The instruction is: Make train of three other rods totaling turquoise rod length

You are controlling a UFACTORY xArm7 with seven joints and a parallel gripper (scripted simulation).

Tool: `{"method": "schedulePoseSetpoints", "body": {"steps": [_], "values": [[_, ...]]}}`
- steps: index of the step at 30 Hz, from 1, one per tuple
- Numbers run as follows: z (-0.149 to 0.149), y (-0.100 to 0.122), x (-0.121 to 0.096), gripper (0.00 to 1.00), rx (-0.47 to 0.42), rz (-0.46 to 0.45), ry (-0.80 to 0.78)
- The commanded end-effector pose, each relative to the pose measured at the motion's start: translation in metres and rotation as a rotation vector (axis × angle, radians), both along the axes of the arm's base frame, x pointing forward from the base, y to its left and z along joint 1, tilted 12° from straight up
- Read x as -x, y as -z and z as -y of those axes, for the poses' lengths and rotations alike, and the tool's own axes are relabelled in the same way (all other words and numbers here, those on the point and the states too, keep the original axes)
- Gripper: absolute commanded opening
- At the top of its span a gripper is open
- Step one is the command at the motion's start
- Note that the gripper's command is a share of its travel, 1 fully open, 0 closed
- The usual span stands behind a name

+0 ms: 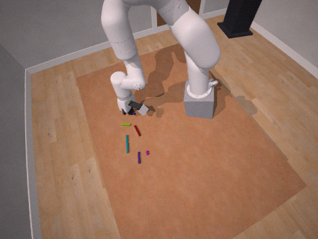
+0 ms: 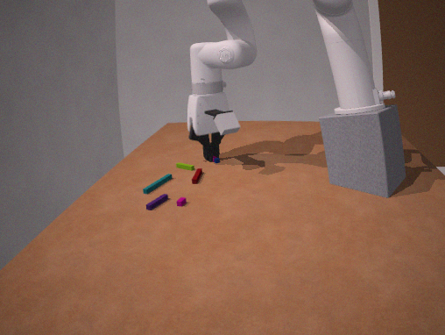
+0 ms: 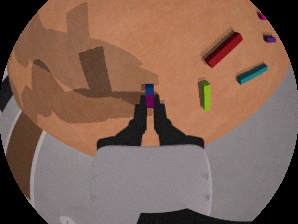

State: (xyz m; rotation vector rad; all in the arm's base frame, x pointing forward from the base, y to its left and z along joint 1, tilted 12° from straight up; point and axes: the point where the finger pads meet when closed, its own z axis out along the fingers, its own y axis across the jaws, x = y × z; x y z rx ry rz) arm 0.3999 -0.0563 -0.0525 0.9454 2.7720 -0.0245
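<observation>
My gripper (image 1: 128, 113) (image 2: 211, 158) (image 3: 149, 102) points down and is shut on a magenta rod (image 3: 150, 102), low at the table. The blue rod (image 1: 134, 114) (image 2: 216, 160) (image 3: 149, 89) lies right at the held rod's far end in the wrist view, in line with it; whether they touch I cannot tell. The turquoise rod (image 1: 127, 144) (image 2: 158, 183) (image 3: 252, 74), the lime rod (image 1: 126, 124) (image 2: 185, 167) (image 3: 206, 96), the red rod (image 1: 137, 131) (image 2: 197, 175) (image 3: 223, 50) and the purple rod (image 1: 139, 157) (image 2: 157, 202) (image 3: 270, 39) lie flat and apart.
A second magenta rod (image 1: 148, 152) (image 2: 181, 202) (image 3: 262, 16) lies beside the purple rod. The lime rod is the nearest of the loose long rods to the gripper. The arm's grey base block (image 1: 199, 109) (image 2: 359, 151) stands to the right in the top and exterior views.
</observation>
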Motion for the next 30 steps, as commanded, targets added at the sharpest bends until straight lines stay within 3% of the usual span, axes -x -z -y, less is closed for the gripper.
{"method": "schedulePoseSetpoints", "body": {"steps": [1,5,18,30], "values": [[0.0000,-0.0008,-0.0010,0.04,0.000,0.003,0.000],[0.0000,-0.0008,-0.0010,0.04,0.000,0.003,0.000],[0.0000,-0.0008,-0.0010,0.24,0.000,0.003,0.000],[0.0000,-0.0012,-0.0009,0.24,0.000,0.003,0.000]]}}
